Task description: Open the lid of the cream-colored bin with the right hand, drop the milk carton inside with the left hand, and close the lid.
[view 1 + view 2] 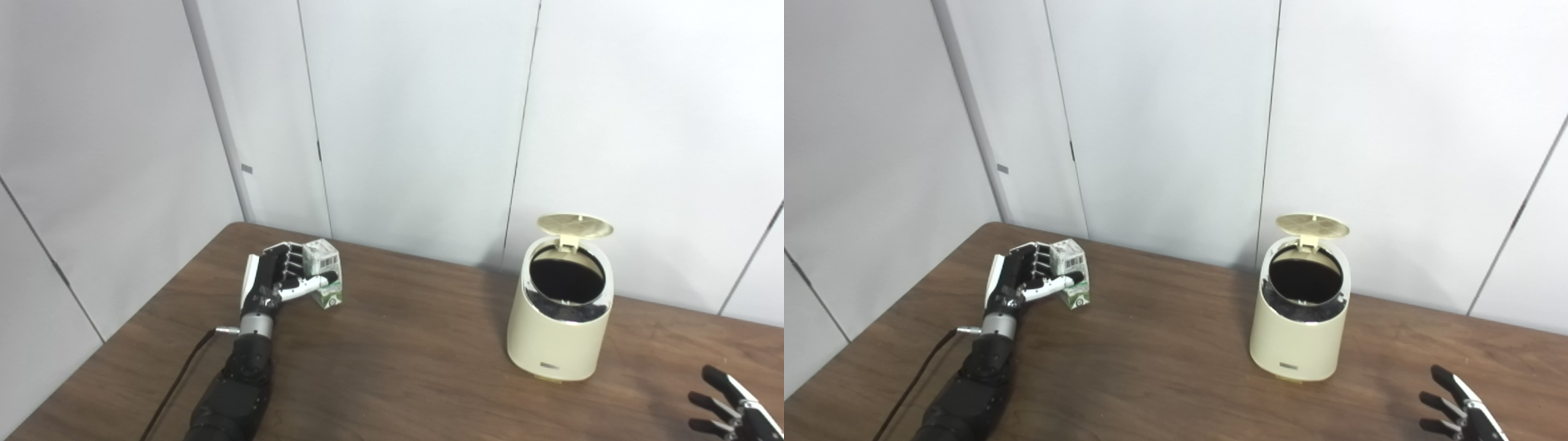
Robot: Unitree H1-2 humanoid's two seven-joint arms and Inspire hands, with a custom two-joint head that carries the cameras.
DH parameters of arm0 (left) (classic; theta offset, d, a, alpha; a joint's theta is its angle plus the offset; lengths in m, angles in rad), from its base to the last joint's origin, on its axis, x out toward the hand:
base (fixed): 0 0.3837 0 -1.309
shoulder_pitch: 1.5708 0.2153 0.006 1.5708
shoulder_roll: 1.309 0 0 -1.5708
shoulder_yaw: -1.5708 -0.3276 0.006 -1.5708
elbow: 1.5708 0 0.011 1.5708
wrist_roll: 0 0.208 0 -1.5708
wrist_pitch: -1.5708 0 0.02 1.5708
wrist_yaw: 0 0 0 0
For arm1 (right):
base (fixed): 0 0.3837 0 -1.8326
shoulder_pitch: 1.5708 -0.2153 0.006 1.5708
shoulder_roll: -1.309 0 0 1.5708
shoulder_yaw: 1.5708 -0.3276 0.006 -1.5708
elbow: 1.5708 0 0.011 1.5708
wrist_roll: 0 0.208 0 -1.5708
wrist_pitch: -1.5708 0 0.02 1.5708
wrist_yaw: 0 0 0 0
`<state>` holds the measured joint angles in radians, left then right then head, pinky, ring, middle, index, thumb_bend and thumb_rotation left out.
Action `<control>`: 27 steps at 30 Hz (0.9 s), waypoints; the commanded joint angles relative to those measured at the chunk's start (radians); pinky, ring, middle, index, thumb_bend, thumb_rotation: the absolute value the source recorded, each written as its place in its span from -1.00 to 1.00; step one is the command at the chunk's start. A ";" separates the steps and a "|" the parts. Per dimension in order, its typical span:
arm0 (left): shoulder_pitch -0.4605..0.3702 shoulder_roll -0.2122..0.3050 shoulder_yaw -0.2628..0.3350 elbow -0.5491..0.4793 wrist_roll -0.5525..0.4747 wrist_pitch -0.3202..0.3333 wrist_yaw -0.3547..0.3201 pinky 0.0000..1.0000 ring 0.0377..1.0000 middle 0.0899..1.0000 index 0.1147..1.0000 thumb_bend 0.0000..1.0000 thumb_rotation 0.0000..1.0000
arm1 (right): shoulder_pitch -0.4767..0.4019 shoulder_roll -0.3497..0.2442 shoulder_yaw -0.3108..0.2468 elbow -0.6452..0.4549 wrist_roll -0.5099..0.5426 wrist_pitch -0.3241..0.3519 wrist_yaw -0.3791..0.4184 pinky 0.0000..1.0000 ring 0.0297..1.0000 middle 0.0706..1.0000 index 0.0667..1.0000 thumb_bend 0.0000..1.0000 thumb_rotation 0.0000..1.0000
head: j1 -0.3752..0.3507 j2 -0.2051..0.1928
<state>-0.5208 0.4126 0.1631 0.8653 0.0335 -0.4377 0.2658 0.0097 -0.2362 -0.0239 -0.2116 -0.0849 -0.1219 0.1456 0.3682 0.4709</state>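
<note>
Milk carton (323,272) stands on the table (404,343), left hand (275,278) fingers clamped on it, right hand (732,407) fingers apart.

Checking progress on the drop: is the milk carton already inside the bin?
No, the milk carton stands on the table, held by the left hand, far from the bin.

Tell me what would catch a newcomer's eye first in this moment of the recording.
Most striking is the cream-colored bin right of the table's middle, its lid flipped up at the back so the dark inside shows. Next is the left hand near the table's far left corner, fingers wrapped around the upright milk carton that sits on the wood. The right hand rests open at the near right edge, apart from the bin.
</note>
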 commanded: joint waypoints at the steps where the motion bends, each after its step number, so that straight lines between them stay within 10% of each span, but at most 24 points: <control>1: -0.031 0.007 0.001 -0.032 0.000 -0.032 0.021 -0.20 -0.16 -0.16 -0.12 0.05 -1.00 | -0.023 -0.001 0.000 -0.042 -0.001 -0.007 -0.007 0.43 0.64 0.84 0.81 0.56 -0.31 | 0.000 0.000; 8: -0.011 -0.017 0.000 -0.116 -0.009 -0.032 -0.003 -0.18 -0.12 -0.13 -0.15 0.05 -1.00 | -0.034 0.018 0.011 -0.049 -0.016 0.014 -0.011 0.45 0.64 0.87 0.82 0.46 -0.48 | -0.037 -0.006; 27: -0.040 -0.135 -0.020 -0.532 -0.115 -0.032 -0.382 -0.10 -0.15 -0.09 -0.12 0.01 -1.00 | -0.082 0.066 0.031 -0.028 -0.061 0.049 -0.032 0.62 0.71 0.93 0.88 0.43 -1.00 | -0.167 -0.037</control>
<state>-0.4817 0.2698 0.1438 0.3914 -0.0730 -0.4365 -0.1014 -0.0415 -0.1756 0.0073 -0.2293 -0.1471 -0.0451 0.1290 0.2011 0.4326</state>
